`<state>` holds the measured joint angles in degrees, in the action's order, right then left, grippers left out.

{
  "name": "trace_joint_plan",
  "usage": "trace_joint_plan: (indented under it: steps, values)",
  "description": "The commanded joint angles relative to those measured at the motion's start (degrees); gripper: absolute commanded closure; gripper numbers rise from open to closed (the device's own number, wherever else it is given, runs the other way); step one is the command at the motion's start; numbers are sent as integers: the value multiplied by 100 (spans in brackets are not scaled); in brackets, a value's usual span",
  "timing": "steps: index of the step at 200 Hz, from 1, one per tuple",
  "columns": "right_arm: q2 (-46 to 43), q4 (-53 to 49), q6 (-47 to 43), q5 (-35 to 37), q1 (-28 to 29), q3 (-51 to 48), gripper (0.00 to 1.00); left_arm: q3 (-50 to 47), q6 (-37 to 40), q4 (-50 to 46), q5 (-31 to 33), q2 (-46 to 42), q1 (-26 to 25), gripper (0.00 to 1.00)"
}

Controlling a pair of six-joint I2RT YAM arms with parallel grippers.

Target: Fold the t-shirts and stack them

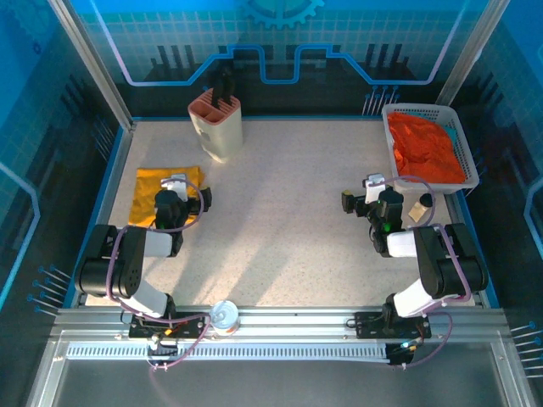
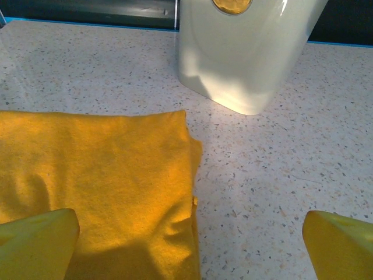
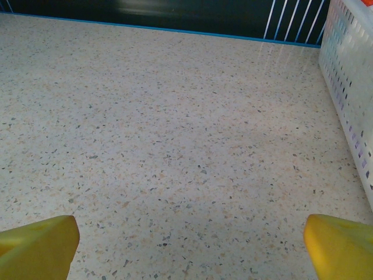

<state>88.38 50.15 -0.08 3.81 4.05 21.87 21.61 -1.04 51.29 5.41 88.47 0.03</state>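
We find the mustard-yellow cloth t-shirt (image 1: 161,191) lying folded into a flat rectangle on the left side of the speckled beige counter (image 1: 280,229). In the left wrist view its right edge (image 2: 189,175) shows stacked layers.

The left arm (image 1: 127,263) reaches over the near right part of this shirt. Its jaws stand fully apart and hold nothing: one yellow fingertip (image 2: 35,245) is above the cloth, the other (image 2: 341,245) above bare counter. Neither touches the surface.

The bright orange-red cloth t-shirt (image 1: 424,148) lies crumpled inside a white perforated plastic basket (image 1: 420,109) at the far right corner.

The right arm (image 1: 433,263) sits just near and left of that basket. Its jaws are likewise spread wide and empty, with yellow fingertips (image 3: 38,245) over bare counter and the basket wall (image 3: 349,76) to their right.

A cream plastic holder with a pink rim (image 1: 216,127) stands far of the yellow shirt, apart from it, with dark items upright in it.
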Motion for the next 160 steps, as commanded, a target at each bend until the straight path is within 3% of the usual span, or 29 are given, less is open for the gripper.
trace_joint_plan:
  steps: [1, 40, 67, 121, 140, 160]
  values:
    - [-9, 87, -45, 15, -48, 102, 0, 90, 132, 4, -223, 8, -30, 1]
    - [-646, -540, 9, 268, -13, 152, 0, 335, 147, -735, -111, -378, -60, 1]
    - [-1204, -1874, 119, 729, 144, 615, 0, 811, 94, -2164, 143, -1014, -182, 1]
    - [-1300, -5249, 1925, 1546, 90, 2456, 0, 1297, -994, -3620, 421, -1830, -372, 1]
    - [-1028, -6468, 2420, 1211, -160, 3379, 0, 1520, -1346, -4224, 244, -2018, -558, 2]
    - [-902, -7081, 2909, 983, -455, 3878, 1, 1808, -1531, -4853, -26, -2085, -766, 3]
